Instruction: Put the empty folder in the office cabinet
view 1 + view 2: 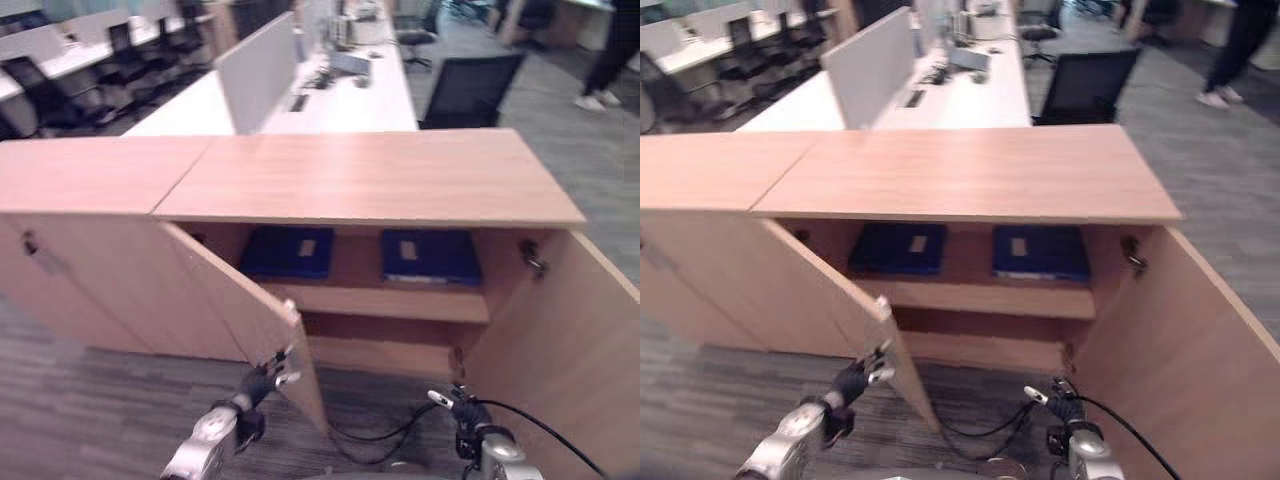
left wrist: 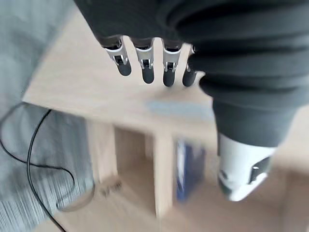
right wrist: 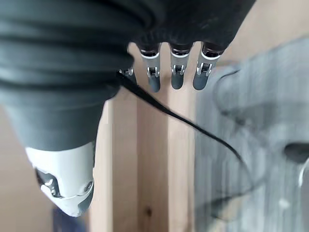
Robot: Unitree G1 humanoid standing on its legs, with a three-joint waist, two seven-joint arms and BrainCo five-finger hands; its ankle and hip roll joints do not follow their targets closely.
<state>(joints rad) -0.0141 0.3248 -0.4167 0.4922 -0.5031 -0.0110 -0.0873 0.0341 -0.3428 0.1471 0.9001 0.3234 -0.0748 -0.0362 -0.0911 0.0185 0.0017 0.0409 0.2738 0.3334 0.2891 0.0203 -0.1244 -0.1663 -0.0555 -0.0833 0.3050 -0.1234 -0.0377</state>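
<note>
At frame centre, two blue folders [image 1: 288, 252] lie flat on the cabinet shelf [image 1: 380, 300]: light, stiff, best gripped by an edge. Left robot hand [image 1: 262, 377] and right robot hand [image 1: 452, 402], both released, hold nothing.

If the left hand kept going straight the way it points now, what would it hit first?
Most likely the open left cabinet door: the left hand points up at its lower edge, fingers straight, very close. Contact cannot be judged.

the office was evenly lit from overhead, soft and shadowless on the cabinet top [image 1: 370, 175]. the shelf recess at frame centre lay in dim shade, darkening the two blue folders [image 1: 288, 252]. both head views were slightly soft; the wrist views smeared with blur toward their lower edges.
</note>
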